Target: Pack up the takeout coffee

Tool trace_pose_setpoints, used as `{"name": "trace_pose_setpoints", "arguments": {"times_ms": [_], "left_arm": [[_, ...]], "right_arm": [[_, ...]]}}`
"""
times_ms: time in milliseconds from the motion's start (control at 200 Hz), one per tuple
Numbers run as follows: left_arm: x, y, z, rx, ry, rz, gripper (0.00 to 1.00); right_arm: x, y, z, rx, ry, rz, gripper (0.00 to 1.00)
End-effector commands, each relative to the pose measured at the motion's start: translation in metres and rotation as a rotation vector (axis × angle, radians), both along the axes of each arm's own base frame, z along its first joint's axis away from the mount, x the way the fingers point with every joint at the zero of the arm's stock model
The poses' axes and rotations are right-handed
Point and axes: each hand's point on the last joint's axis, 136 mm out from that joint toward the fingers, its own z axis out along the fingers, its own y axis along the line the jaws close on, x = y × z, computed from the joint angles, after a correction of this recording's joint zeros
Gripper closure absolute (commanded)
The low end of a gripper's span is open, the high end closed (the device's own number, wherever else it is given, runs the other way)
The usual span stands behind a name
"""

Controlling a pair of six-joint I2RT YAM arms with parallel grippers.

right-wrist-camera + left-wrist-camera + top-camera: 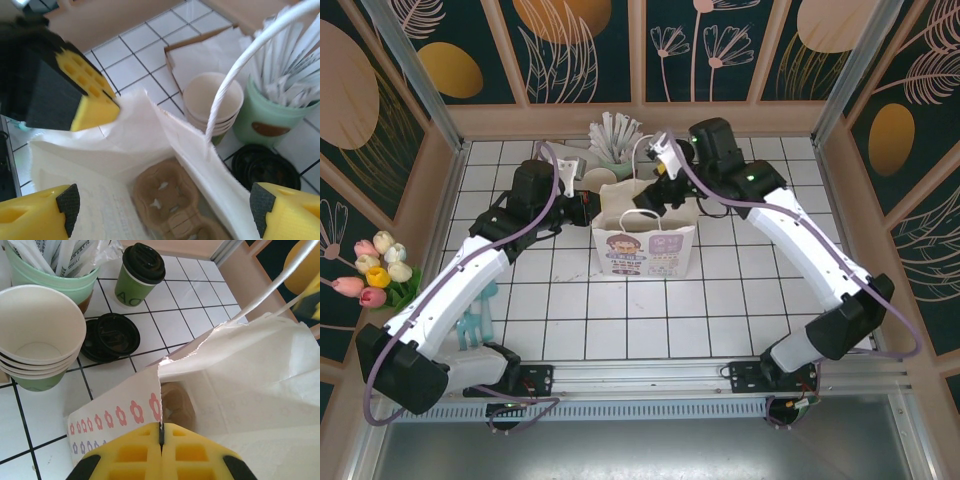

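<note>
Coffee (140,272) is standing upright on the tiles beyond the bag (260,365), just past the straw holder (50,275), not packed yet. Left claw (161,439) is pinching the bag's edge. Right claw (165,200) is hanging wide over the bag mouth, so I'm guessing it's the one reaching back.

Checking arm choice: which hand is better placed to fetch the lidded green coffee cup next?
Right, likely. The right hand is open and empty above the white paper bag; the left hand is pinched on the bag's rim, holding it open.

Upright white bag (644,245) (printed front)
</note>
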Motion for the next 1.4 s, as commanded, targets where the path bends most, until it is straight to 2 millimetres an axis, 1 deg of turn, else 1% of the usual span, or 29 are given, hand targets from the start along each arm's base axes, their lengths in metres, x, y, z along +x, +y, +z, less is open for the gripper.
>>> {"name": "trace_pose_setpoints", "arguments": {"times_ms": [0,25,35,55,115,190,290,375,470,535,600,706,781,916,971,1146,1321,1391], "left_arm": [[0.0,-0.003,0.012,0.001,-0.027,-0.022,1.0],[0.001,-0.003,0.012,0.0,-0.027,-0.023,1.0],[0.0,-0.003,0.012,0.0,-0.027,-0.025,1.0],[0.0,-0.003,0.011,-0.001,-0.025,-0.025,1.0],[0.001,-0.004,0.012,0.001,-0.026,-0.027,1.0],[0.001,-0.004,0.013,0.002,-0.029,-0.026,1.0],[0.001,-0.004,0.015,-0.002,-0.032,-0.03,1.0],[0.001,-0.005,0.014,-0.004,-0.03,-0.038,1.0],[0.0,-0.007,0.014,-0.004,-0.021,-0.046,1.0],[0.0,-0.007,0.013,-0.003,-0.015,-0.048,1.0],[-0.001,-0.007,0.013,-0.007,-0.015,-0.053,1.0],[-0.003,-0.007,0.015,-0.008,-0.02,-0.058,1.0],[-0.004,-0.006,0.016,-0.007,-0.027,-0.061,1.0],[-0.006,-0.01,0.021,-0.026,-0.04,-0.095,1.0],[-0.006,-0.01,0.023,-0.029,-0.048,-0.103,1.0],[-0.005,-0.008,0.028,-0.031,-0.041,-0.121,1.0],[-0.004,-0.004,0.028,-0.011,-0.026,-0.133,1.0],[-0.005,-0.006,0.029,-0.018,-0.024,-0.15,1.0]], "right_arm": [[-0.002,-0.015,0.047,0.076,-0.139,0.021,0.09],[-0.003,-0.017,0.047,0.069,-0.148,0.02,0.08],[0.003,-0.025,0.046,0.064,-0.151,-0.004,0.08],[0.007,-0.032,0.046,0.056,-0.158,-0.023,0.07],[0.013,-0.046,0.039,0.022,-0.158,-0.04,0.07],[0.016,-0.059,0.023,-0.029,-0.136,-0.035,0.07],[0.021,-0.069,-0.004,-0.12,-0.105,-0.021,0.07],[0.027,-0.072,-0.02,-0.189,-0.066,-0.003,0.07],[0.025,-0.066,-0.032,-0.218,-0.011,0.074,0.08],[0.023,-0.062,-0.042,-0.238,0.011,0.128,0.12],[0.029,-0.063,-0.05,-0.262,0.002,0.128,0.16],[0.042,-0.063,-0.054,-0.266,-0.064,0.102,0.16],[0.045,-0.061,-0.053,-0.253,-0.081,0.109,0.17],[0.047,-0.055,-0.063,-0.247,-0.038,0.125,0.27],[0.049,-0.054,-0.066,-0.241,-0.033,0.117,0.33],[0.043,-0.051,-0.069,-0.229,-0.036,0.121,0.42],[0.032,-0.047,-0.063,-0.201,-0.03,0.14,0.61],[0.029,-0.045,-0.06,-0.183,-0.04,0.141,0.61]]}}
